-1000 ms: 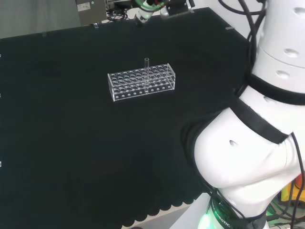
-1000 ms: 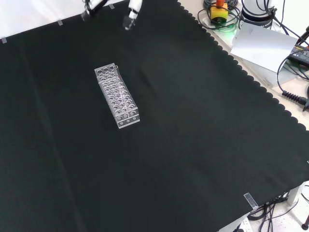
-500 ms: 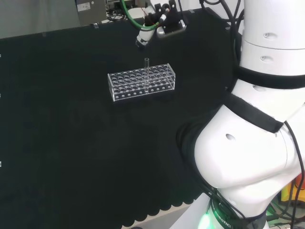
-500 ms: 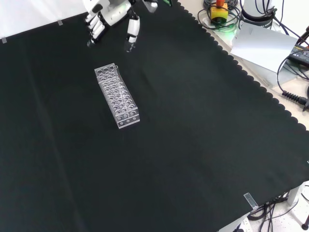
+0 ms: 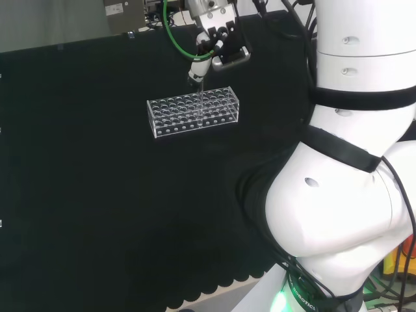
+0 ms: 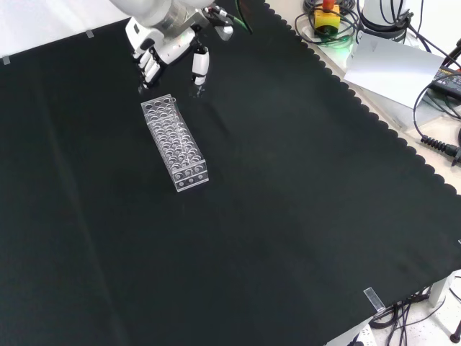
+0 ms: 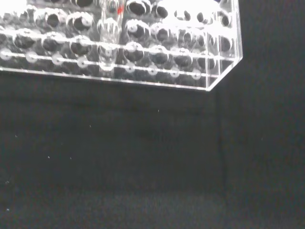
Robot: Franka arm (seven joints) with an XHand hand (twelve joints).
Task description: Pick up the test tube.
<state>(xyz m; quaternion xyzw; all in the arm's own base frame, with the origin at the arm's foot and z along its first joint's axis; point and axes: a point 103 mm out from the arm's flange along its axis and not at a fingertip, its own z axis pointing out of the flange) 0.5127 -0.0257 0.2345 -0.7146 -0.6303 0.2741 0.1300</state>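
Note:
A clear test tube (image 5: 201, 96) stands upright in a clear plastic rack (image 5: 194, 112) with many holes, near the rack's near long side in the head view. The hand (image 5: 214, 39) hangs just above and behind the tube, open, its fingers (image 5: 197, 68) pointing down and holding nothing. From the front, the hand (image 6: 164, 45) is over the rack's (image 6: 175, 142) far end, with fingers (image 6: 198, 68) spread to either side. Close up in the wrist view, the tube (image 7: 108, 40) with a small red mark stands among the rack's (image 7: 190, 62) holes.
Black cloth (image 6: 288, 216) covers the bench around the rack. The arm's white links (image 5: 351, 162) stand at the right of the head view. Cables and a white sheet (image 6: 389, 65) lie beyond the cloth's scalloped edge in the front view.
The hand has come down from the bench's far edge towards the rack and now hangs close over the tube. The arm's links have swung leftward in the head view. Rack and tube have not moved.

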